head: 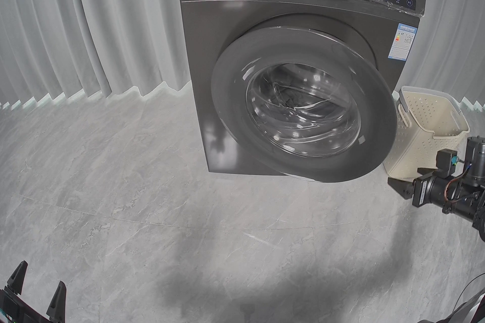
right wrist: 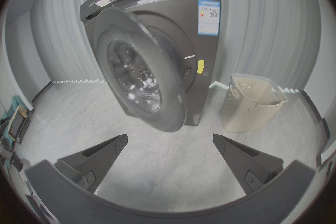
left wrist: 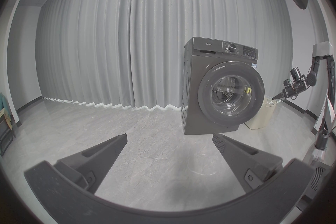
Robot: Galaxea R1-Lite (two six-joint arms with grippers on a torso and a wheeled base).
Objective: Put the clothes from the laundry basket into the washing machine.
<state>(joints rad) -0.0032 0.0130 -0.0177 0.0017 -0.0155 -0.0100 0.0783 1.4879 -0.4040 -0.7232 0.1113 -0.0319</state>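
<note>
Washing machine (head: 212, 36) is standing far centre, door (head: 237, 87) hanging part-open. Laundry basket (right wrist: 252, 109) is sitting just right of it, looking empty, so clothes prob. loaded (can't confirm) and door-closing left. L gripper (left wrist: 169, 137) & R gripper (right wrist: 169, 137) are hovering near, fingers apart, holding nothing.

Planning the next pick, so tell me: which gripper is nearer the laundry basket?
Right. The right gripper hangs just in front of the laundry basket; the left gripper sits far across the floor.

Brand lettering on washing machine (head: 217, 61) top panel, label sticker (head: 402, 41) below, print illegible
</note>
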